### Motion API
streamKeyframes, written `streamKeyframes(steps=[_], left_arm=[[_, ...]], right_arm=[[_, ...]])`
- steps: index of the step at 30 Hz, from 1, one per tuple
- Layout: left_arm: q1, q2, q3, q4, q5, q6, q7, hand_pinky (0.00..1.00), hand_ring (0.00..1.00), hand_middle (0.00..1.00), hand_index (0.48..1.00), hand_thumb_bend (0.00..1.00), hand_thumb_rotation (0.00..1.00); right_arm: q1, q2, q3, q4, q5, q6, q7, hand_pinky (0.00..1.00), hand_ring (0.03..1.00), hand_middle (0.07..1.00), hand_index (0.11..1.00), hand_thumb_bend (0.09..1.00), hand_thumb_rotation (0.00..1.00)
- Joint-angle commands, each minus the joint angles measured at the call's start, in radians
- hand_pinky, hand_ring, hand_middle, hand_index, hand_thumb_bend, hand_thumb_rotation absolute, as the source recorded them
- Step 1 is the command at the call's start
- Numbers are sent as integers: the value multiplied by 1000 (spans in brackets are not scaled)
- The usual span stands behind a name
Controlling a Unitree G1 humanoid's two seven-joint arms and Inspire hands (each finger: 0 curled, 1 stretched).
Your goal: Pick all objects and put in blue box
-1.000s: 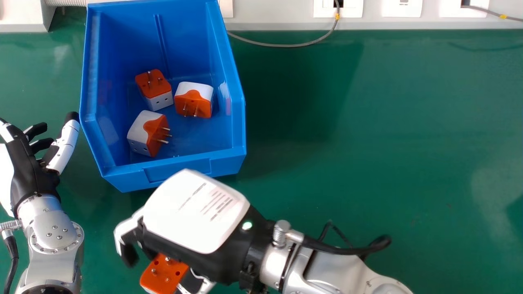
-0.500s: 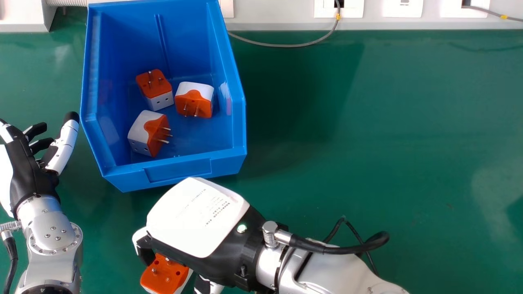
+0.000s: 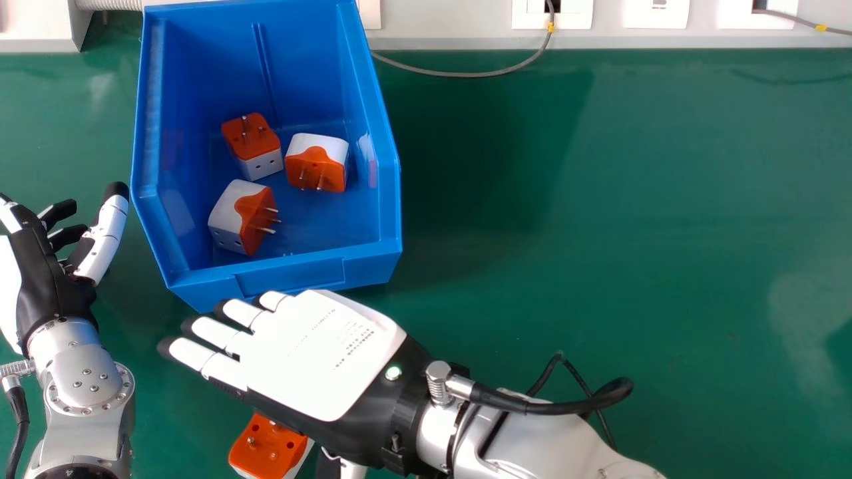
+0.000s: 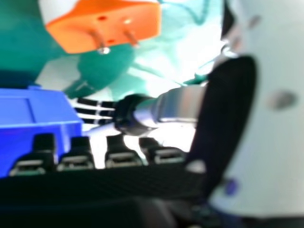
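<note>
Silver forearms [image 3: 86, 426]; black cables [image 3: 559, 407]; white-backed, black-tipped right hand [image 3: 319, 359], its thumb [image 4: 270, 156] perhaps purple-dotted.

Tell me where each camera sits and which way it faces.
Head view: on the robot's head, facing forward and down at the table and blue box; left hand and right hand show.
Right hand view: at that hand, facing past its fingertips and thumb toward the left hand.
Shared: box, hands, the plug adapter outside the box.

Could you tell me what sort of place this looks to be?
Probably a lab or workshop bench: there is a green worktop, a blue box holding plug adapters, and a pale panel with outlet-like plates behind.
</note>
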Motion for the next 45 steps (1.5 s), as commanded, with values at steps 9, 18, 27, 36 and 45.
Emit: streamKeyframes(steps=[9, 18, 27, 36, 45], left_arm=[[8, -10, -14, -19, 11, 35, 7, 597, 749, 818, 875, 638, 553], [12, -8, -14, -29, 8, 41, 2, 594, 745, 814, 875, 634, 551], [16, -8, -15, -34, 10, 42, 4, 603, 746, 814, 874, 635, 550], [13, -5, -17, -28, 12, 41, 4, 602, 746, 814, 874, 635, 550], [18, -6, -17, -35, 11, 39, 2, 595, 745, 814, 873, 633, 549]], right_arm=[[-33, 42, 15, 53, 16, 26, 64, 1000, 1000, 1000, 1000, 1000, 292], [-98, 72, 69, 244, 19, 13, 51, 1000, 1000, 1000, 1000, 945, 161], [-147, 91, 106, 329, 18, 15, 16, 1000, 1000, 1000, 972, 809, 82], [-186, 111, 133, 420, 24, -18, -75, 990, 1000, 1000, 945, 778, 93], [-203, 112, 151, 472, 23, -34, -128, 856, 946, 975, 868, 716, 114]])
